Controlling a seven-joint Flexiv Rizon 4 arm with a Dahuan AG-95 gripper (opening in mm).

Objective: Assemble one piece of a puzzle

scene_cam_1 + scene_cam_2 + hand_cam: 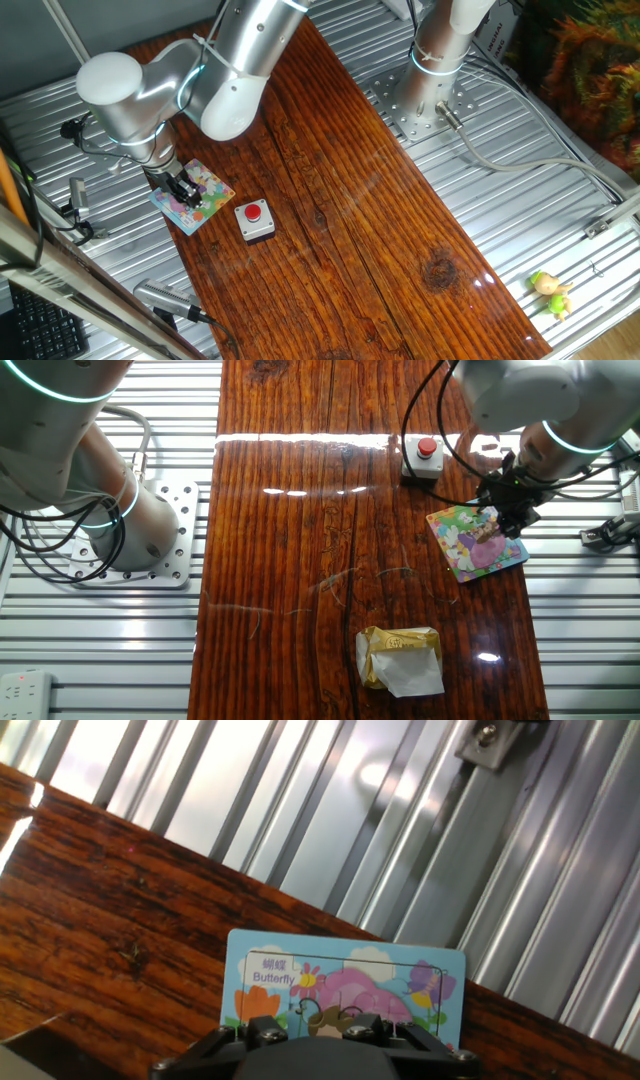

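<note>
The puzzle (213, 189) (458, 547) is a small pastel cartoon board with a light-blue edge, lying flat near one long edge of the wooden tabletop. My gripper (186, 192) (508, 520) points down and stands low over its middle. In the hand view the puzzle (340, 975) fills the lower centre with the word "Butterfly" on it, and only the dark gripper (318, 1040) body shows at the bottom edge. Its fingertips are hidden there, and the fixed views are too small to show the gap. I cannot make out the piece apart from the picture.
A grey box with a red button (254, 220) (424, 457) stands close beside the board. A crumpled gold-and-white wrapper (400, 658) lies farther along the wood. Ribbed metal (300, 810) borders the plank. A second arm's base (430, 90) and a small yellow toy (550, 292) stand off the wood.
</note>
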